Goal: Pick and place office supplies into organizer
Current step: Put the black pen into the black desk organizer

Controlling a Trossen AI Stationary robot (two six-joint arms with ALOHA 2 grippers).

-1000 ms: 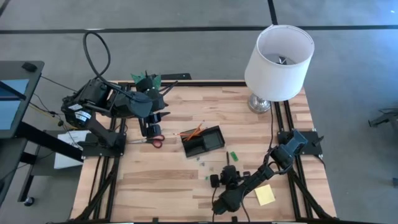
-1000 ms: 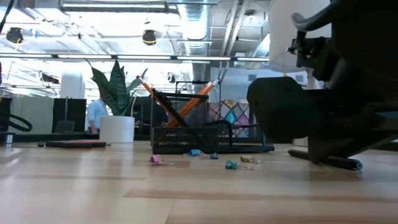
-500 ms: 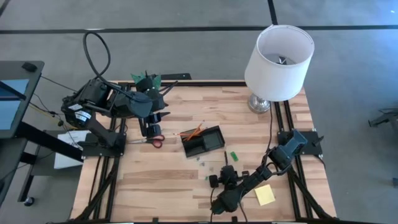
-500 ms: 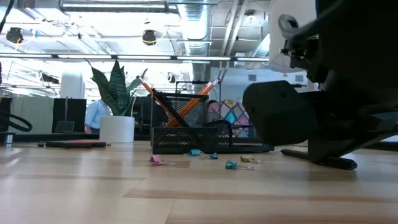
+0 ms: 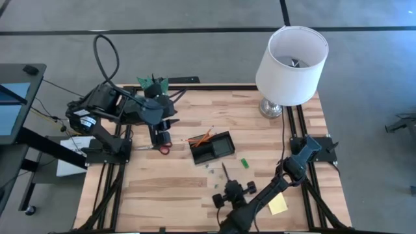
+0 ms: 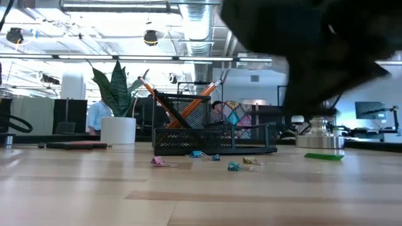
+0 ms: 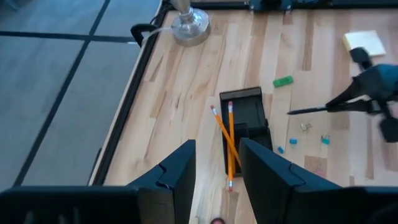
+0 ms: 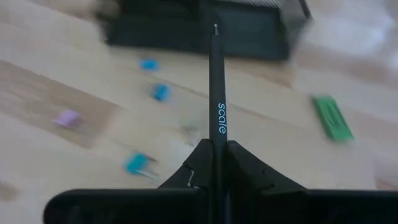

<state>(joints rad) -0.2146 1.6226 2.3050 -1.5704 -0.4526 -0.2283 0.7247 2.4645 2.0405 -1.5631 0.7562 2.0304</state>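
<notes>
A black pen point(image 8: 216, 93) is clamped in the right fingers point(image 8: 211, 163) and has been lifted off the counter point(image 5: 169, 188), near the organizer point(image 5: 212, 147), tip aimed at it; left fingers point(image 7: 217, 171), half open and empty, are held beyond the organizer.

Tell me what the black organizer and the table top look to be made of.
Black rectangular organizer tray: likely metal wire mesh with a dark finish; in the low view its walls show a fine see-through grid. Pale wooden table top: wood, probably butcher-block style; light planks in strips with visible grain and a slight sheen.
</notes>
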